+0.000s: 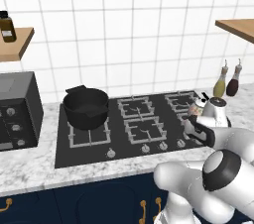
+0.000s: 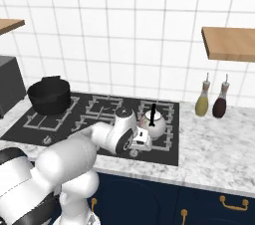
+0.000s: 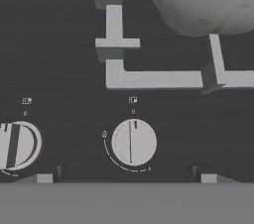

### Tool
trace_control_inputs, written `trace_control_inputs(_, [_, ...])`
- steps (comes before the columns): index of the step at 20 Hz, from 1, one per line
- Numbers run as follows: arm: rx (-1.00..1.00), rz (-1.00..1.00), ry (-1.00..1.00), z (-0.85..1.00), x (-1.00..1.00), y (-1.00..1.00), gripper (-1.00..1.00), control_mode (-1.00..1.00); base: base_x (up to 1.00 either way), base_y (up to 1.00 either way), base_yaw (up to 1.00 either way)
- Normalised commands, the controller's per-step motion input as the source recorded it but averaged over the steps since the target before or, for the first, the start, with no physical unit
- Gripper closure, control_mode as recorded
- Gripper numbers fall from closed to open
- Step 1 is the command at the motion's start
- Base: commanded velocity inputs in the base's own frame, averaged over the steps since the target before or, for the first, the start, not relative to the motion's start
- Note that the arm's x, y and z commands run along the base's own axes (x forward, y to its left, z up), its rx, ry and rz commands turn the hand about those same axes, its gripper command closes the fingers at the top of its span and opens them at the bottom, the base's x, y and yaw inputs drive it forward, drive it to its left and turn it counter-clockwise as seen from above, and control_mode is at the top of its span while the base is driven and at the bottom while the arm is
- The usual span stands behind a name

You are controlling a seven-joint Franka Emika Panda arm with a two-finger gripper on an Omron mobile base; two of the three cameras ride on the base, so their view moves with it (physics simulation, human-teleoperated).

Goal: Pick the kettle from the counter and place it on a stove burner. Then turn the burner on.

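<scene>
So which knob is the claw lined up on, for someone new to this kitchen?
Find the black cooktop and its front row of silver knobs. Go to the right end, below the kettle. It is the knob centred between the open claw tips, not its left neighbour.

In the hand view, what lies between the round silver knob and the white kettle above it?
In the hand view, between the round silver knob and the white kettle lies black glass cooktop, crossed by one grate bar.
</scene>
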Motion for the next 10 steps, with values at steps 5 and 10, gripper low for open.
trace_control_inputs(5, [0.00,0.00,-0.01,-0.18,0.31,0.00,-1.00,-1.00,0.00,0.00,0.00])
trace_control_inputs(10, [0.00,0.00,0.00,-0.20,0.08,-0.21,-1.00,-1.00,0.00,0.00,0.00])
